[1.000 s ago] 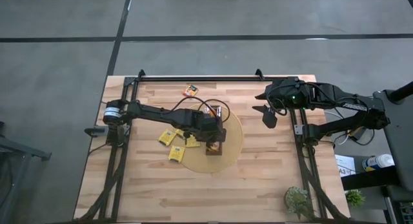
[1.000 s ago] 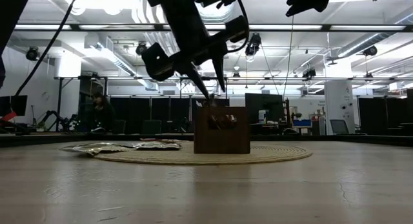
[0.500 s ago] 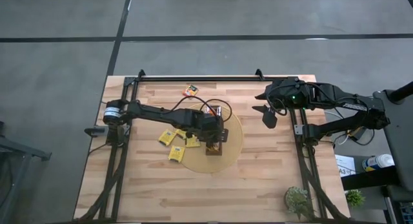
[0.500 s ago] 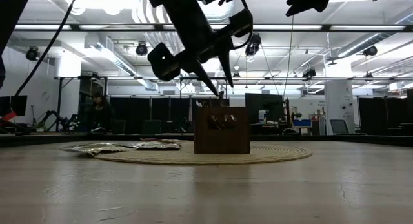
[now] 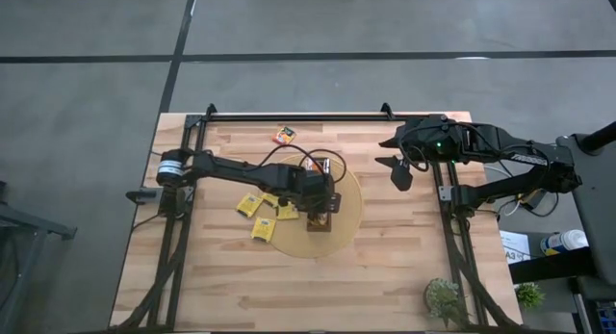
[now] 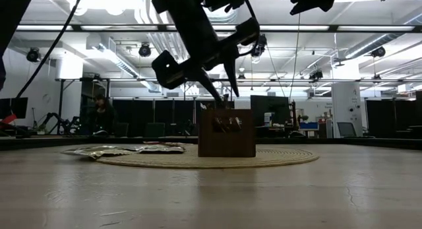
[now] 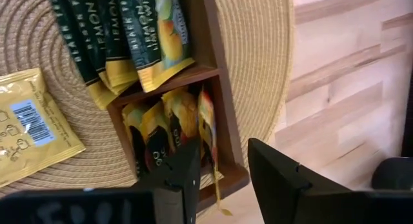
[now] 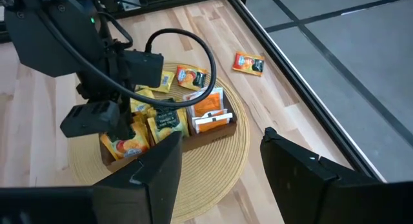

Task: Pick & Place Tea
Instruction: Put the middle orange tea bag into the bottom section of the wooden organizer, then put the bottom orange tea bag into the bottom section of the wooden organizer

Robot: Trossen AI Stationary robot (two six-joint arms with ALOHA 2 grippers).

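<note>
The dark-brown tray [image 5: 319,211] stands on the round tan disc [image 5: 345,218]. Dark-green-and-yellow sachets [image 7: 122,37] lean out of one compartment, and yellow and orange sachets [image 7: 168,127] stand in the end one. Loose yellow sachets [image 5: 255,216] lie flat on the table and on the disc's left edge. One orange sachet [image 5: 283,135] lies near the far edge. My left gripper [image 7: 222,179] hangs open just above the tray's end compartment [image 6: 226,132], fingers pointing down and holding nothing. My right gripper [image 8: 222,179] waits open, raised over the table's far right [image 5: 397,170].
A small potted plant [image 5: 445,297] stands at the near right corner. A black bar [image 5: 298,115] runs along the far edge, and frame rails [image 5: 452,247] run down both sides. Bare wood [image 5: 318,286] lies near of the disc.
My left gripper has drifted a little toward the table's right above the tray, staying open and at about the same height. The tray and sachets have not moved.
</note>
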